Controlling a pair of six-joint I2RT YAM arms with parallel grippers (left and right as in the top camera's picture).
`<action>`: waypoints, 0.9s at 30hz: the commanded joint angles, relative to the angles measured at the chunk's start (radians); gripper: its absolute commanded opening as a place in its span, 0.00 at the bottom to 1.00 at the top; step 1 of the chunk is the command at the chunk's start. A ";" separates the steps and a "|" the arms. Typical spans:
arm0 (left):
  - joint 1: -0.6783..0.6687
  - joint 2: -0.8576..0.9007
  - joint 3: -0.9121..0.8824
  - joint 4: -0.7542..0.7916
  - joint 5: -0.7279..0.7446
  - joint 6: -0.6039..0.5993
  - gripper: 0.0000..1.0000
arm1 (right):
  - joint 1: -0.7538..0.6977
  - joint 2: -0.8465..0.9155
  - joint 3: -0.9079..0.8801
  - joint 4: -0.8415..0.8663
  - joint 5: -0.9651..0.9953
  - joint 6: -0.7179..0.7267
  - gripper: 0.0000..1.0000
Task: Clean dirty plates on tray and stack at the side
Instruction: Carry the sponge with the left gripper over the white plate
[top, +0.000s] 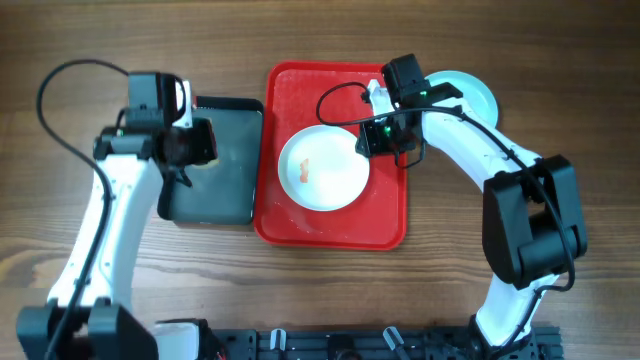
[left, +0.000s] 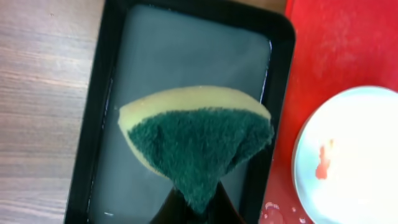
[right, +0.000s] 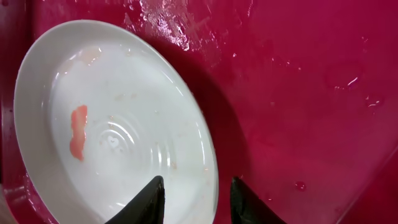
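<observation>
White plate (top: 322, 168) is found flat near the middle of the red tray (top: 385, 215), with an orange smear (top: 305, 170) left of its centre. It is judged rigid, wet and slippery, probably light, and breakable if dropped. The raised right rim is judged the best hold. Right gripper (right: 198, 186) is seen spread, jaws straddling that rim without pinching it. Soft, folded sponge (left: 199, 146) is pinched by left gripper (top: 190, 143) above black tray (top: 225, 185).

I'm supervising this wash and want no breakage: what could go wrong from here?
The right gripper stands open astride the rim of the white plate; on the wet red tray the plate may slide when pinched. The sponge, pinched at one end by the left gripper, could buckle while scrubbing the orange smear.
</observation>
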 joint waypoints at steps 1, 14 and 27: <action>-0.002 0.107 0.088 -0.048 0.130 0.068 0.04 | -0.005 -0.024 0.019 0.008 0.013 -0.025 0.35; -0.211 0.248 0.088 0.041 0.301 -0.006 0.04 | -0.005 -0.022 -0.029 0.005 0.032 -0.024 0.31; -0.309 0.272 0.086 0.129 0.290 -0.058 0.04 | -0.003 -0.019 -0.045 -0.034 0.032 0.005 0.23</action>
